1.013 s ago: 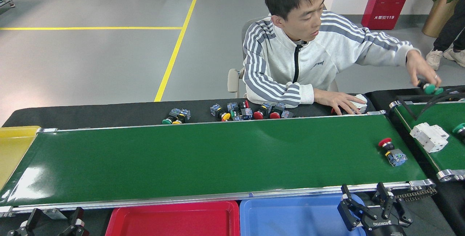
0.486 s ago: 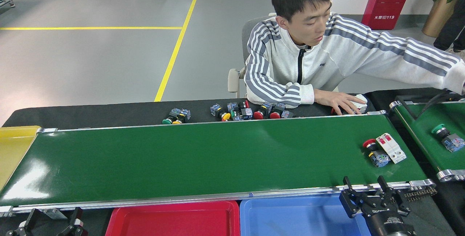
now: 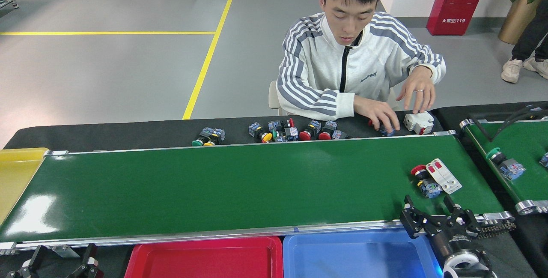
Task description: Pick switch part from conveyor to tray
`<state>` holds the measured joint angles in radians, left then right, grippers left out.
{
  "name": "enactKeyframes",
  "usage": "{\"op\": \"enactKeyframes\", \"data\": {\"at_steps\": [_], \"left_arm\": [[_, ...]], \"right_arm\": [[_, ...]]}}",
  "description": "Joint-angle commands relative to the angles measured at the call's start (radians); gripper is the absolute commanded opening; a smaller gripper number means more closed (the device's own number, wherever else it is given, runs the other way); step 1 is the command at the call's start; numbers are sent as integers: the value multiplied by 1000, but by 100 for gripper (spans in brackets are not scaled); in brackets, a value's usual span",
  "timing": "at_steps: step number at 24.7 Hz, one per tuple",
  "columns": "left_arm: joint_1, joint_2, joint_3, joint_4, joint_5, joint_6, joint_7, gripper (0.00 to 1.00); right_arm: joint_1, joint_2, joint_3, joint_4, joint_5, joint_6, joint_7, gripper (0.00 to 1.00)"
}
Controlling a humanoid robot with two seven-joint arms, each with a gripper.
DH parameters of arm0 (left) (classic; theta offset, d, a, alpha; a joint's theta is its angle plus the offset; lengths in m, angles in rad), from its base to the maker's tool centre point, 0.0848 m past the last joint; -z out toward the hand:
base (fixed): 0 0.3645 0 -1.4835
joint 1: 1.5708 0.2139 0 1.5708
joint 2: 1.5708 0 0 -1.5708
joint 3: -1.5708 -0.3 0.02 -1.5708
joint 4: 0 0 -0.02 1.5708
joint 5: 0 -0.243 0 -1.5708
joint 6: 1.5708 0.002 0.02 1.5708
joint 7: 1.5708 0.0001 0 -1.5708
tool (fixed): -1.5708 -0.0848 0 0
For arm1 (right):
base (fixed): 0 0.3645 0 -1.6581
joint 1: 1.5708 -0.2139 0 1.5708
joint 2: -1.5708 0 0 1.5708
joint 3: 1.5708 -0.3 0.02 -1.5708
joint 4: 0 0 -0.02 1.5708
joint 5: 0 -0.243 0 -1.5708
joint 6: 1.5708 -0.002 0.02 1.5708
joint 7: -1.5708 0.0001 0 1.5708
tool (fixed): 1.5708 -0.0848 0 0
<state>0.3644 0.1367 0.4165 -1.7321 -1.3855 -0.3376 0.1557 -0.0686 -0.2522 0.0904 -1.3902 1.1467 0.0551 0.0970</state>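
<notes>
Risk: white breaker [image 3: 444, 176] lies touching red-capped switch part [image 3: 424, 179] on conveyor [image 3: 222, 183], so spread right gripper [image 3: 429, 213] (empty, at near rail) may catch both; left gripper [image 3: 62, 258] also spread, idle; switch part small, red cap, blue-grey body, lying sideways.

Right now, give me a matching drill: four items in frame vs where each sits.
Items:
1. red-capped switch
2. white breaker
3. green-capped switch
4. blue tray

Places:
A. on the short belt at far right
B. below the conveyor's near rail, beside the red tray
C. on the conveyor, left one of the touching pair
D. on the conveyor, right one of the touching pair

Pairs: 1-C, 2-D, 3-A, 4-B
</notes>
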Motion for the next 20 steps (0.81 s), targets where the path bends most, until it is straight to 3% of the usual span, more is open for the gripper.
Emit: {"op": "enactKeyframes", "data": {"at_steps": [1,7,17,20], "left_arm": [[-10,12,4,-11,-1,2,8,100],[-24,12,-1,-9,-3,2,7,100],[-24,12,4,-7,-3,3,7,100],[-24,12,5,-7,-3,3,7,100]], "right_arm": [[-39,-6,9,26,-2,-4,1,100],[-120,5,65,105,1,-1,-2,98],[-137,-4,123,100,-1,-38,-2,28],[-135,-1,123,91,-1,-90,-2,13]]}}
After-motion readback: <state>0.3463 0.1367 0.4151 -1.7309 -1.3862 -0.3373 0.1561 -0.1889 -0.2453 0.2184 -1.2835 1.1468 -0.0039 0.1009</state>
